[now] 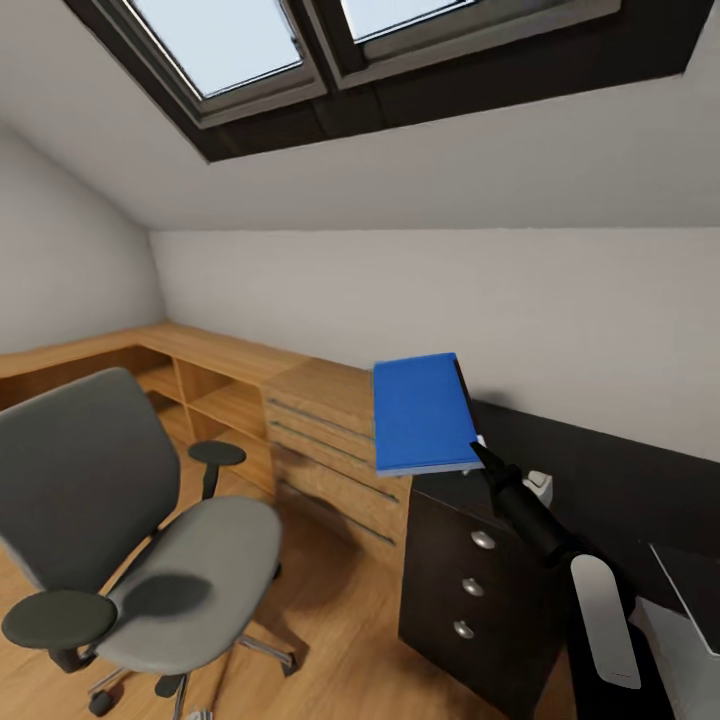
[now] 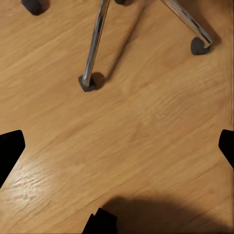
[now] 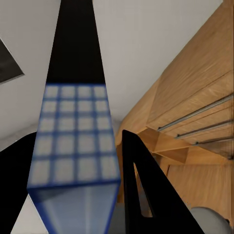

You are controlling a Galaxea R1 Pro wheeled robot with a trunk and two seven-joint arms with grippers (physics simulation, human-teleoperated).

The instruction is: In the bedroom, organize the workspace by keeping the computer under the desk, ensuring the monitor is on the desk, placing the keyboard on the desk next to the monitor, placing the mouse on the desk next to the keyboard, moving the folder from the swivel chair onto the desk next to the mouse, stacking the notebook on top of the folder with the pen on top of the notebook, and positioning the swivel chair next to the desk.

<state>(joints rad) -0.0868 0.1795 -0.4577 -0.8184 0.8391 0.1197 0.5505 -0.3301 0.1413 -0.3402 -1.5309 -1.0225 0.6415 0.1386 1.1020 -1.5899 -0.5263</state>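
At the lower left of the head view sits the chair point(image 1: 130, 520), with its grey seat bare. In the left wrist view the left pincer point(image 2: 117, 146) hangs over the wood floor point(image 2: 136, 122). Its dark tips sit far apart at the two sides, so it is let go and grips nothing. The chair's shiny legs point(image 2: 95, 41) and wheels are near the top of that view. If this arm swings low, it could bump a leg and roll the chair away.

In the middle of the head view is the blue folder point(image 1: 422, 412), up in the air. It hangs over the left end of the black counter point(image 1: 600, 470), above the drawers point(image 1: 475, 585). The right pincer point(image 1: 478, 447) pinches the folder at its lower right corner. In the right wrist view the folder point(image 3: 73, 146) sits between the dark fingers point(image 3: 141, 185), clamped tight.

The grip is only on one corner, I think. So the folder could tip, slip, or flop open. It hangs near the counter's end, so if it is let go here it may slide off onto the floor. Just left are the wood drawers point(image 1: 330, 440), and the folder could knock them.
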